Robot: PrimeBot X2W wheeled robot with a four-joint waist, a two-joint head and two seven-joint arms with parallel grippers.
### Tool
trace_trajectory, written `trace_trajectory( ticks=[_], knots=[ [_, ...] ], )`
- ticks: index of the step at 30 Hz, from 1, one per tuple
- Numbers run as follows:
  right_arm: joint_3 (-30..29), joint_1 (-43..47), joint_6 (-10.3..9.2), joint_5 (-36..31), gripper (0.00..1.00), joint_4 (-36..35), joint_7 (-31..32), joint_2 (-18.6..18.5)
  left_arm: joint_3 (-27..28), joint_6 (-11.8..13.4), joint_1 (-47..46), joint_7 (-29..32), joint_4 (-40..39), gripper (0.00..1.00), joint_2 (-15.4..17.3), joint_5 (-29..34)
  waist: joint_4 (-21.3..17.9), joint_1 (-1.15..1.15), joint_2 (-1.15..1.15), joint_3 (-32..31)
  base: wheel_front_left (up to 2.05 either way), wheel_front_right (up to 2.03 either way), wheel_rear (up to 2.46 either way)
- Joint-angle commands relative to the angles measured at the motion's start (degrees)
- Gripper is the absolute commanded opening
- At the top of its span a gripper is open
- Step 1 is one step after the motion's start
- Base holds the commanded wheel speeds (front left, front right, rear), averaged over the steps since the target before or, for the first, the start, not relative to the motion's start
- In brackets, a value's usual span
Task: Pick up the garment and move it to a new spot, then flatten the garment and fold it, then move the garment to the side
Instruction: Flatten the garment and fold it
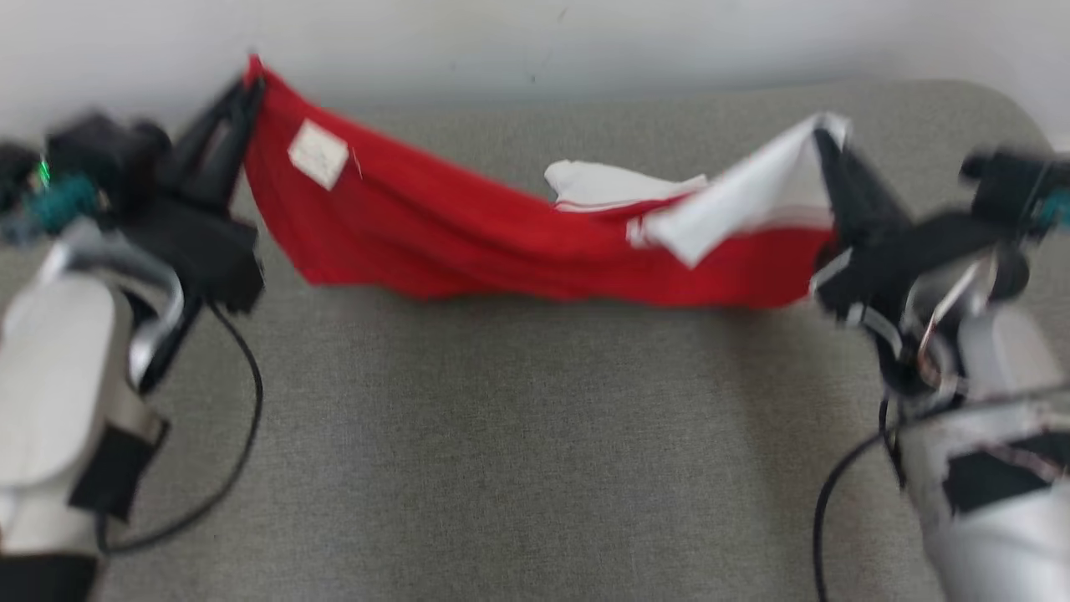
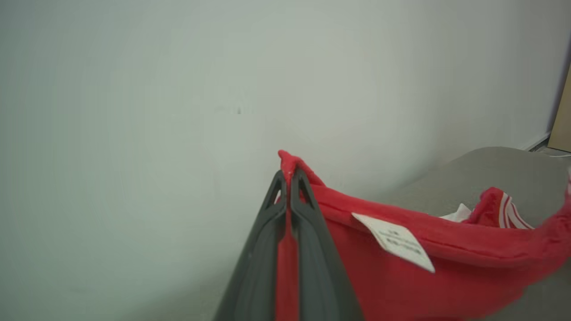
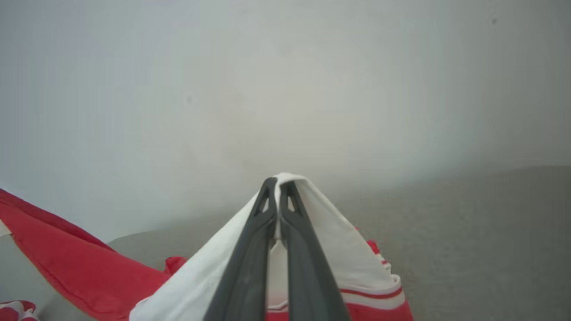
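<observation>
**A:** How are the grippers holding the soft red-and-white fabric garment (image 1: 501,251)?

**B:** The left gripper (image 1: 253,88) is pinching a red corner, its fingers pressed tight on the cloth. The right gripper (image 1: 826,142) is clamping a white corner the same way. The garment is hanging between them over the grey fabric-covered tabletop (image 1: 501,468) and sagging in the middle. I cannot tell whether its lower edge is touching.

**A:** How should the flattening be going?

**B:** I'd be drawing both grippers apart evenly and level until the sag is going, then lowering it so the folded-over white flap isn't getting trapped.

**A:** Its long axis?

**B:** It is running left to right between the grippers. The red end with the square white label (image 1: 318,153) is pointing to the robot's left, the white end to its right.
</observation>
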Motion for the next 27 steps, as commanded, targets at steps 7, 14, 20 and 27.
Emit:
trace_trajectory(
  ticks=[7,14,20,27],
  knots=[
    [-3.0,-31.2,0.02,4.9,0.0,18.1,-0.4,-0.9,-7.5,0.0,-24.3,1.9,10.6,0.0,3.1,-4.9,2.7,0.0,-0.01,13.5,0.0,0.0,0.0],
    [-6.8,-56.4,0.02,0.5,0.0,35.4,-4.4,-0.5,-10.6,0.0,-45.4,-0.9,24.7,0.0,-0.6,-6.9,5.2,0.0,-0.01,16.9,0.0,0.0,0.0],
    [-7.6,-66.7,0.02,-4.8,0.0,44.5,-6.8,0.7,-12.3,0.0,-54.0,-3.6,32.0,0.0,-1.8,-6.7,5.0,0.0,-0.01,15.3,0.0,0.0,0.0],
    [-6.6,-75.8,0.02,-12.8,0.0,53.6,-8.7,1.7,-12.0,0.2,-61.6,-6.7,40.2,0.0,-3.6,-7.0,4.1,0.0,-0.01,13.4,0.0,0.0,0.0]
  ],
)
